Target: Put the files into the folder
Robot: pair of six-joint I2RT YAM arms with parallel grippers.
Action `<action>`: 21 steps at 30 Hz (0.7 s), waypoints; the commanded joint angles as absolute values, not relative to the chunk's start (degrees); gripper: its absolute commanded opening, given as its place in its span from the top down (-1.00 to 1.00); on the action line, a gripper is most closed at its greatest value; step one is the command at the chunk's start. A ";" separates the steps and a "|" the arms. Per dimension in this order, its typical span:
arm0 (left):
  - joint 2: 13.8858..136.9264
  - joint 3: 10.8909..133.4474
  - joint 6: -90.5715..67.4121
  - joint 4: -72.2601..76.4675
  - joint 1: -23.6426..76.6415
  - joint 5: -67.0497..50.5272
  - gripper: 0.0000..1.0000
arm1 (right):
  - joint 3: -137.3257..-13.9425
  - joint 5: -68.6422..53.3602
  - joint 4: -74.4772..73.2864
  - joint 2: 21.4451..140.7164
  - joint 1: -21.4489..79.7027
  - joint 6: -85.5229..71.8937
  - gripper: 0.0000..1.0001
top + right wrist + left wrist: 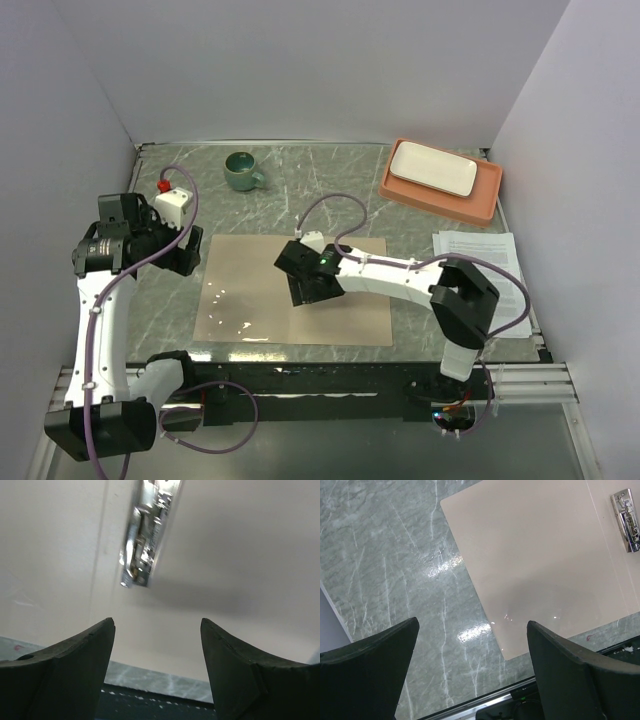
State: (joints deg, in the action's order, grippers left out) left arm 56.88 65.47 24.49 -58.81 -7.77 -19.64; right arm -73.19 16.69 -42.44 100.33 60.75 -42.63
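Grey-green marble surface (250,205) between pale walls (300,60); the folder (250,290) lies open beneath the right tool (157,625), released by its metal clip (145,540). The left tool (472,625), released too, hangs over the folder's left edge; the files (480,255) lie right of both, print unreadable.

Left claw (472,625) hanging over the folder's corner

Both dark fingers (365,665) are spread wide with nothing between them. Under them is a green marbled tabletop (385,555) with the tan folder (540,555) lying flat and open on it, and its metal clip (626,520) is way up in the top right corner.
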 commanded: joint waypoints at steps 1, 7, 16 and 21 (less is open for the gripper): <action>54.93 64.95 24.79 -57.13 -7.65 -19.95 -0.93 | -79.79 16.52 -38.84 103.96 61.08 -43.42 -0.56; 53.88 63.64 25.75 -57.39 -7.56 -19.43 -0.93 | -81.56 14.85 -36.74 108.36 60.82 -42.89 -0.57; 53.70 65.47 26.46 -59.06 -7.65 -19.42 -0.93 | -83.40 14.06 -38.14 113.55 58.27 -41.93 -0.48; 53.61 67.06 26.28 -59.41 -7.56 -20.57 -0.93 | -83.59 15.47 -39.64 115.05 57.57 -41.13 -0.44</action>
State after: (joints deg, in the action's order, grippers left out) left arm 54.46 63.92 25.52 -59.07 -7.77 -18.83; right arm -81.25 13.45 -38.33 114.63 58.22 -42.06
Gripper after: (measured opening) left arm 0.963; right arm 0.728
